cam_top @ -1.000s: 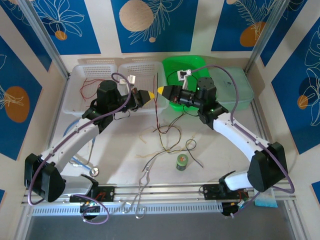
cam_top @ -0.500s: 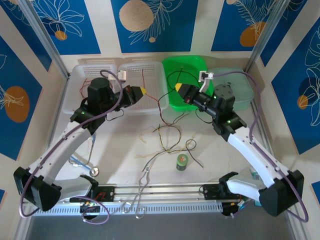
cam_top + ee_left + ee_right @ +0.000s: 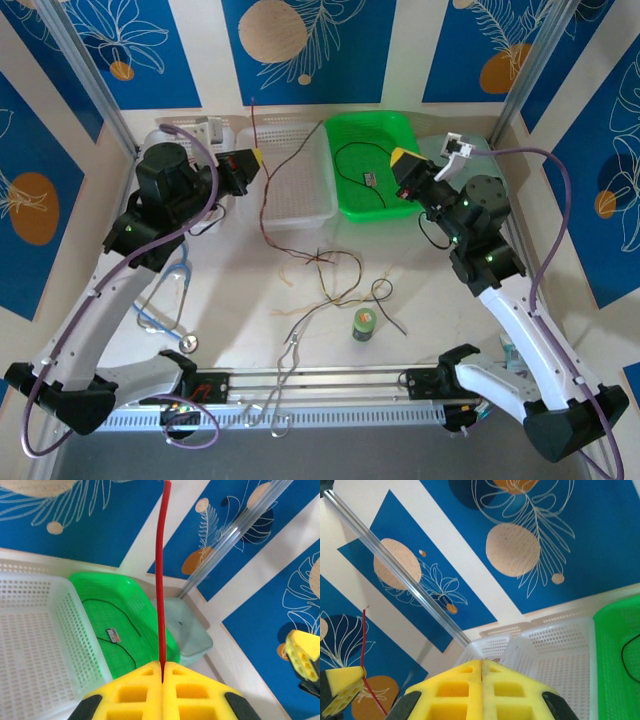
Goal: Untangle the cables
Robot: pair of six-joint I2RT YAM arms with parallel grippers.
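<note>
The left arm is reaching up and back over the far-left white basket [image 3: 195,128] with its elbow lifted off the table. The left gripper [image 3: 252,160] is pinching a red cable [image 3: 161,580] between yellow pads pressed fully together, and in the left wrist view the wire is standing straight up out of the seam. Below the grip the cable is trailing across the second white basket [image 3: 300,195] to the tangle of cables [image 3: 325,268] lying mid-table. The right arm is leaning up over the right rim of the green tray [image 3: 375,135]. The right gripper [image 3: 405,160] is closed tight — whether anything is caught between its pads cannot be told. A black cable with a small tag [image 3: 368,179] is lying inside the green tray. The two grippers are hanging well apart, with open air between them above the trays. Frame posts [image 3: 90,80] are standing at the back corners, and a green can [image 3: 365,323] is sitting just beside the tangle's near edge.
</note>
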